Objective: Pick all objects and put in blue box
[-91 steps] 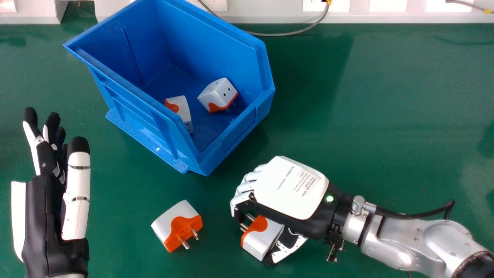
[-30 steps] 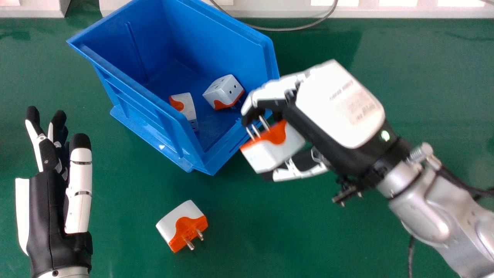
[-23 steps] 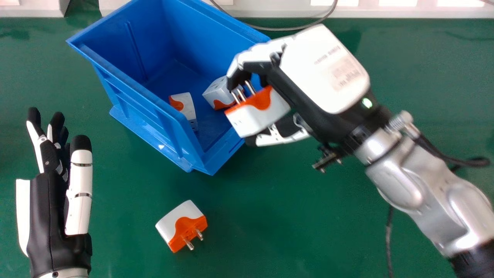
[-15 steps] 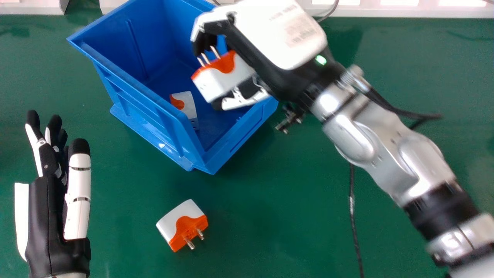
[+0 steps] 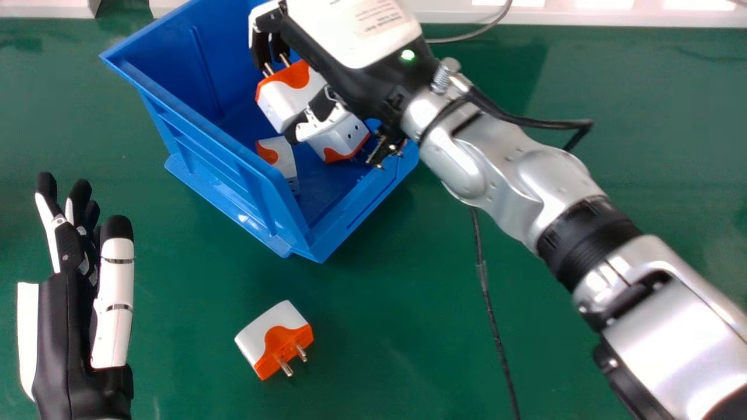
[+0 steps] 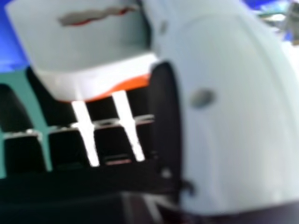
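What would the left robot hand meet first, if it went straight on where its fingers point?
Probably the blue box, at its left corner, but the height of the left robot hand is unclear, so it may pass over.

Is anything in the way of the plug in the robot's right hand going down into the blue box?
Nothing visible does. The right hand appears to have the held plug over the open blue box. Inside lie one plug that might get bumped, partly hidden by the thumb, and a second plug.
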You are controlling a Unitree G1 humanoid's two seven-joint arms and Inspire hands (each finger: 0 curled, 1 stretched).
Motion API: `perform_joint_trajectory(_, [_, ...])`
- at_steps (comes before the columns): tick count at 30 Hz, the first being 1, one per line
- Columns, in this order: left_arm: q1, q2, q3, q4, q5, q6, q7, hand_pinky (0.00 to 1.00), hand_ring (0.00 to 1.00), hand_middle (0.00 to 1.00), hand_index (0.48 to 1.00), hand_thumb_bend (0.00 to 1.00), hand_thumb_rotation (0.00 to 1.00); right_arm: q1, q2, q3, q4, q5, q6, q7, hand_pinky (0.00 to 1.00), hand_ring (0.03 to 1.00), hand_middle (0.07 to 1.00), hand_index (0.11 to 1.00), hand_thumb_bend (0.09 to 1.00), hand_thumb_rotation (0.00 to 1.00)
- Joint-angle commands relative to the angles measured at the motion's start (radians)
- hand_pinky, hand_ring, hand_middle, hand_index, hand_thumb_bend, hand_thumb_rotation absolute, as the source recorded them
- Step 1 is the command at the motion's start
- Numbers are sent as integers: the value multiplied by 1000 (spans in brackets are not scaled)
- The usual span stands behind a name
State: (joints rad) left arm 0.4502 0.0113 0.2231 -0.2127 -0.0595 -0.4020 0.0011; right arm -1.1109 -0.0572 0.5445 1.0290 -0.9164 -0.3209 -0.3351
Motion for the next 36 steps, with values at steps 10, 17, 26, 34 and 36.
perform_joint_trajectory(10, [21, 0, 11, -41, 9, -11, 12, 999, 995, 984, 986, 334, 876, -129, 74, 68, 149, 4, 115, -4, 351, 412, 477, 488, 519, 0])
perform_joint_trajectory(17, [14, -5, 10, -47, 13, -3, 16, 1000, 994, 981, 985, 375, 844, -134, 102, 125, 194, -6, 163, 1, 394, 419, 485, 489, 520, 0])
perform_joint_trajectory(26, [20, -17, 0, -77, 43, 25, 37, 1000, 988, 973, 979, 319, 856, -116, 99, 127, 193, 26, 137, -5, 389, 420, 498, 480, 520, 0])
perform_joint_trajectory(34, [5, -23, -4, -68, 52, 21, 41, 1000, 988, 976, 976, 336, 859, -109, 96, 149, 185, 14, 172, 28, 640, 717, 743, 746, 640, 212])
perform_joint_trajectory(36, [1, -23, -4, -63, 61, 17, 47, 995, 983, 973, 973, 362, 861, -106, 92, 154, 179, 12, 178, 35, 718, 801, 826, 824, 653, 270])
